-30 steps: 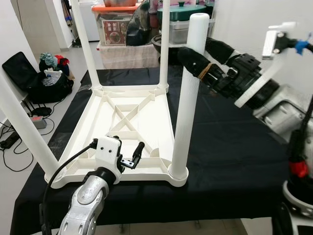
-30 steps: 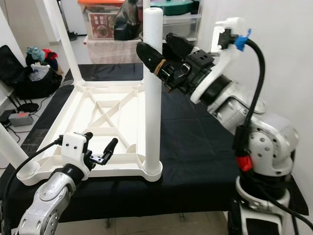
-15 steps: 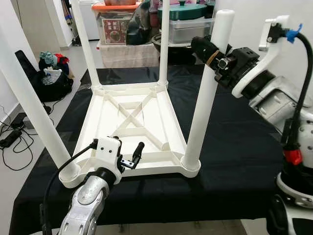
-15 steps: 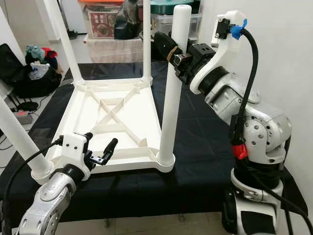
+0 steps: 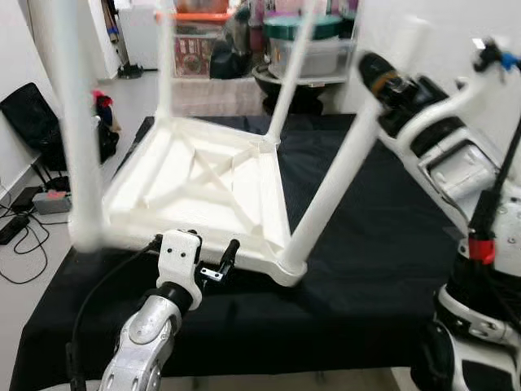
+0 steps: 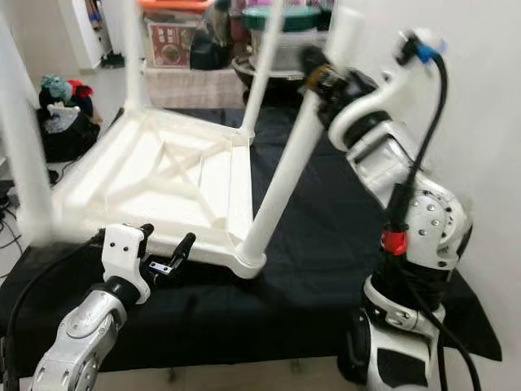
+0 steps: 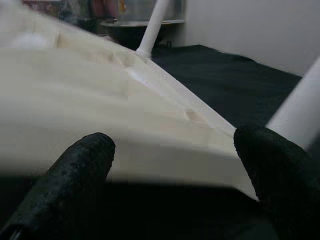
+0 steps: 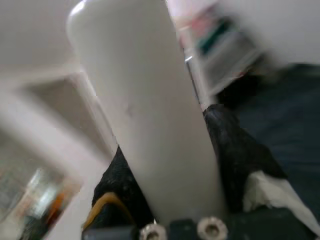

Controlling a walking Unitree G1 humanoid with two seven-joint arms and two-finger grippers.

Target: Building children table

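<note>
Right wrist view shows the right gripper (image 6: 319,75) clenched around a leg (image 6: 285,167) of the upturned white table (image 5: 195,187), which sits tilted on one corner; if that grip slips, the table could drop or skid off the black cloth (image 5: 374,244). The left gripper (image 5: 218,266) hangs spread open beside the near rim, touching nothing, so it offers no support.

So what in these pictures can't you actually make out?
- Near left table leg: smeared by motion blur in the left eye view, top cut off by the frame edge.
- Labels on the storage boxes: too small and blurry in the right eye view.
- Right tool: blurred, but the right wrist view shows it shut on the near right table leg.
</note>
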